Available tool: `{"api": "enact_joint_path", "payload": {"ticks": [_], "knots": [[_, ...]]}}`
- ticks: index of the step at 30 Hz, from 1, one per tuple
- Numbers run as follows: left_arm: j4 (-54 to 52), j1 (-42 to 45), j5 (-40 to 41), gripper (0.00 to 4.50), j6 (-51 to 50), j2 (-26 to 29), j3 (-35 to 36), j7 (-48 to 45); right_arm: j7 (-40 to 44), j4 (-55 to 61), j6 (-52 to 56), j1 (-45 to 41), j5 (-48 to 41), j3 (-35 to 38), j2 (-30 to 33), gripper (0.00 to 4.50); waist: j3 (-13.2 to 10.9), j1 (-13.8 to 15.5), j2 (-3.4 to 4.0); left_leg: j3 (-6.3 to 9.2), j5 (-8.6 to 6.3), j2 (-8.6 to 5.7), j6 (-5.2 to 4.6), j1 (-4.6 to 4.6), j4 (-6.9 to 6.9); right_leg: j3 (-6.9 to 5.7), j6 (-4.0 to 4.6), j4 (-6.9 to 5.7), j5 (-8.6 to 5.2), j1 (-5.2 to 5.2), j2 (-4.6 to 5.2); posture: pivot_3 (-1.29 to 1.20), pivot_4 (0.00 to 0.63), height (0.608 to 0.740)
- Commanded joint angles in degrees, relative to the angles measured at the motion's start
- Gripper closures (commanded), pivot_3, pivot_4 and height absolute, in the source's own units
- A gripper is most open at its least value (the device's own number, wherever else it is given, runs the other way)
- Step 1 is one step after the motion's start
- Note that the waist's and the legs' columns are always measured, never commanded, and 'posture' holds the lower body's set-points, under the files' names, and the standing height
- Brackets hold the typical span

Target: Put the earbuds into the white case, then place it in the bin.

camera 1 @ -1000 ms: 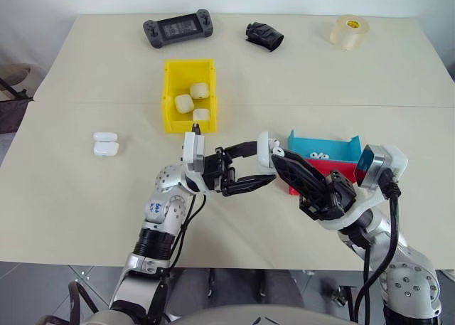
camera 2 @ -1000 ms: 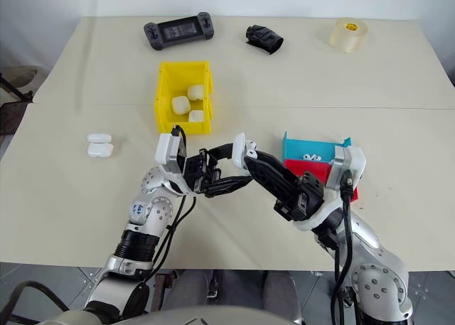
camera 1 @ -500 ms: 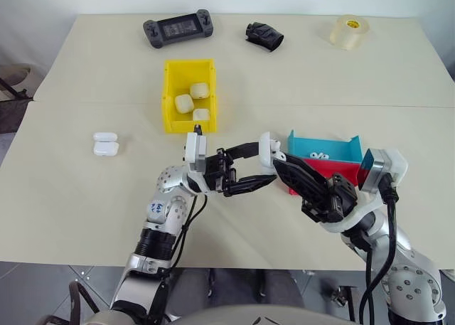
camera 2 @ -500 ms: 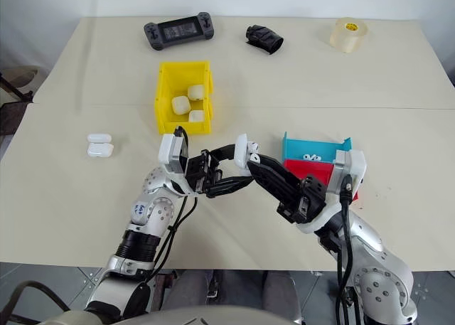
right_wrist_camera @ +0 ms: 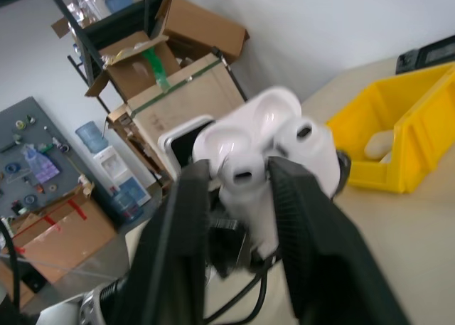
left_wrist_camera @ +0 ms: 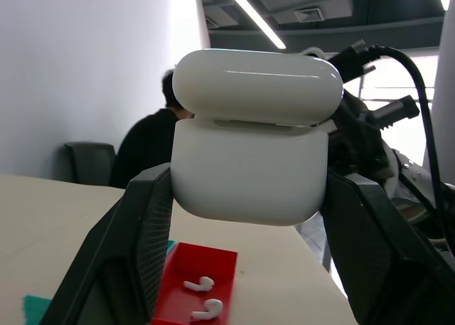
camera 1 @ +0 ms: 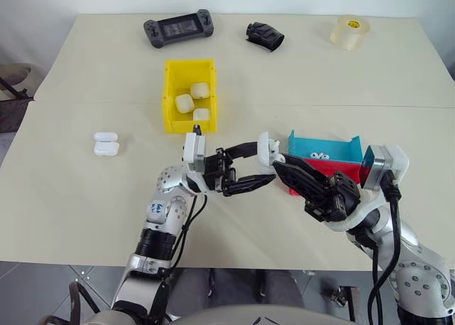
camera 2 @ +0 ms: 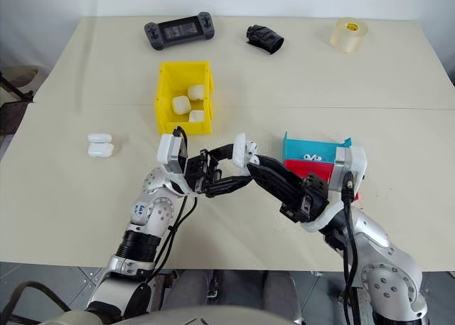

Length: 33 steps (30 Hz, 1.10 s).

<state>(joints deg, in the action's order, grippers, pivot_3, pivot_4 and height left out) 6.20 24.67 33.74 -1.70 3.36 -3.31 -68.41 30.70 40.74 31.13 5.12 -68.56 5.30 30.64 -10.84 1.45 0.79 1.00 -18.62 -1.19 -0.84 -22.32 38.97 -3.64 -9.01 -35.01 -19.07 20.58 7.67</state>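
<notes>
Your left hand (camera 1: pixel 264 165) grips the open white case (left_wrist_camera: pixel 250 161); the right hand (right_wrist_camera: pixel 238 197) seems parted around an earbud (right_wrist_camera: pixel 242 167). The bin (camera 1: pixel 170 97) holds three cases.

I can read no text, brand, number or sign on anything in front of me. The white case (left_wrist_camera: pixel 250 154) clamped in my left gripper (camera 1: pixel 264 161) has a plain glossy shell with no marking. The cardboard boxes (right_wrist_camera: pixel 178 76) off to my left carry no lettering I can make out, and the things hung on the grey board (right_wrist_camera: pixel 32 161) are too small to read.
</notes>
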Motion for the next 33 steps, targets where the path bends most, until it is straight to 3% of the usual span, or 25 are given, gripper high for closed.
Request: {"api": "enact_joint_path", "payload": {"ticks": [1,6,12,18,25,30,33], "knots": [[-1.9,0.9,1.3,1.73,1.0,-0.8,-0.3,-0.4,0.8,1.6,0.6,0.1,-0.3,-0.2,0.6,1.79,0.0,0.1,0.0,0.0,0.0,0.0,0.0,-0.01,0.0,0.0,0.0,0.01,0.0,0.0,0.0,0.0,0.15,0.74],[-1.6,1.1,0.7,1.73,1.3,-0.2,0.0,-0.7,3.2,1.8,-0.4,4.1,0.6,8.0,4.8,0.05,0.0,0.2,-0.02,0.01,-0.01,-0.02,-0.01,-0.01,0.01,-0.01,0.0,0.01,0.0,-0.02,0.02,0.0,0.15,0.74],[-1.0,1.5,-4.9,1.73,3.4,5.2,-1.2,-1.3,8.9,-0.7,-2.0,12.1,3.6,21.4,10.3,0.02,0.0,0.1,-0.05,-0.04,-0.02,-0.09,-0.05,0.0,0.0,-0.01,0.0,0.02,0.0,-0.05,-0.03,0.0,0.15,0.74],[-1.1,2.9,-14.3,1.73,7.2,12.2,-5.9,-1.6,12.3,-0.5,-1.6,11.3,7.5,22.7,15.1,1.98,0.0,0.0,-0.04,-0.08,-0.02,-0.07,-0.04,0.06,0.0,0.01,0.01,0.02,0.0,-0.07,-0.09,0.0,0.15,0.74],[-2.7,6.1,-23.1,1.73,5.7,15.0,-10.2,3.5,4.2,2.6,3.4,-7.6,11.6,5.8,14.0,4.38,0.0,0.0,-0.08,-0.01,0.0,0.01,-0.01,0.02,0.01,0.02,0.01,0.04,0.0,0.0,-0.03,0.0,0.15,0.74],[-4.6,6.7,-23.3,1.73,5.1,15.0,-12.2,3.7,0.3,0.3,8.1,-17.7,12.2,-1.1,11.8,4.45,-0.1,0.1,-0.12,0.08,-0.02,-0.01,-0.04,-0.09,-0.01,-0.06,-0.01,0.04,0.0,0.02,0.07,0.0,0.15,0.74],[-5.3,7.0,-22.6,1.73,4.7,14.5,-12.3,4.2,0.8,-0.7,9.3,-19.2,13.0,-3.8,10.7,4.45,-0.1,0.1,-0.13,0.11,-0.03,-0.03,-0.05,-0.11,-0.01,-0.1,-0.01,0.06,0.01,0.02,0.09,0.0,0.15,0.74]]}}
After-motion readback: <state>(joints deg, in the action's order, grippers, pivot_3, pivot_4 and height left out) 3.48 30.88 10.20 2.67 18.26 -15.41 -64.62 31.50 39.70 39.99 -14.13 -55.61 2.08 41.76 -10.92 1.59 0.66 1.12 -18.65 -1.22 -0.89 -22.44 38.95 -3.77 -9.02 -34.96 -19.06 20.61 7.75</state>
